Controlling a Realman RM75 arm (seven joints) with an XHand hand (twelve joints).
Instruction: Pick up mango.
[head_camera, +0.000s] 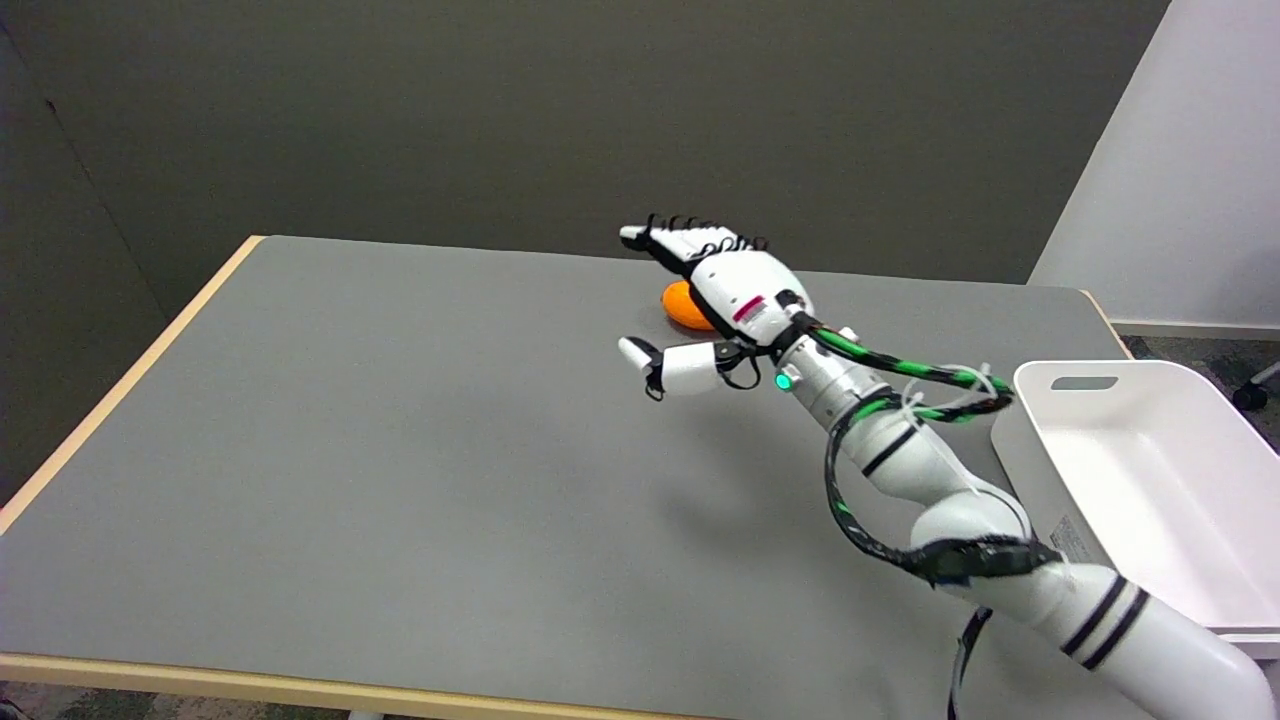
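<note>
An orange mango (684, 305) lies on the grey table (400, 430) toward the far middle. My right hand (715, 300) hovers in front of it and hides its right part. The fingers stretch out toward the left above the fruit, and the thumb (665, 365) sticks out apart from them, lower and nearer the camera. Nothing is in the hand, and I cannot tell whether it touches the mango.
A white plastic bin (1150, 480) stands at the table's right edge, beside my right forearm. Green and black cables loop along the wrist. The table's wooden edge runs along the left and front.
</note>
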